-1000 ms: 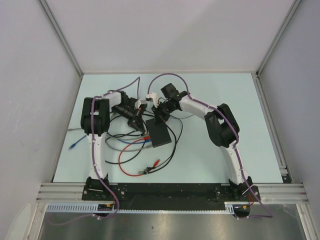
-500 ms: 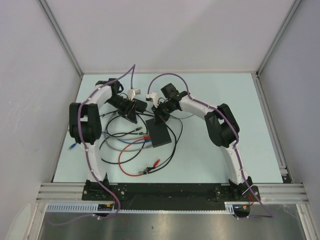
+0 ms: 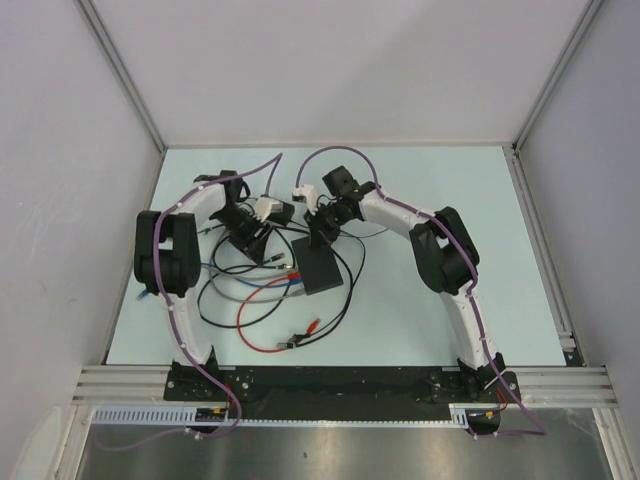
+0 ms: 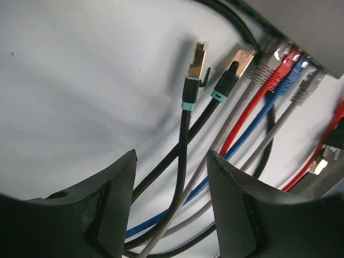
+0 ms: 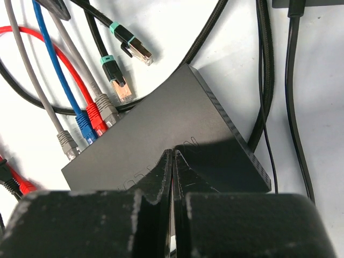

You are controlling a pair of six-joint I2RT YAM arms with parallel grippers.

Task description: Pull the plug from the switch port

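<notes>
The switch (image 5: pixel 161 129), a flat black box, lies mid-table (image 3: pixel 322 270). Grey, red and blue plugs (image 5: pixel 91 121) sit in the ports along its edge. My right gripper (image 5: pixel 173 153) is shut, its tips resting on the switch's top. A black cable's gold plug with a teal collar (image 4: pixel 196 62) lies loose on the table, clear of the switch. A second such plug (image 4: pixel 242 56) has its tip right at the switch's edge; I cannot tell if it is seated. My left gripper (image 4: pixel 172 156) is open and holds nothing, with the loose plug's cable running between its fingers.
Black, grey, blue and red cables (image 3: pixel 250 290) loop over the table left of the switch. Red clip leads (image 3: pixel 300 335) lie near the front. A blue plug (image 3: pixel 148 293) rests at the left edge. Thick black cables (image 5: pixel 266 80) pass the switch's right side.
My left gripper has drawn back to the left, away from the switch, and opened. The right gripper has stayed on the switch.
</notes>
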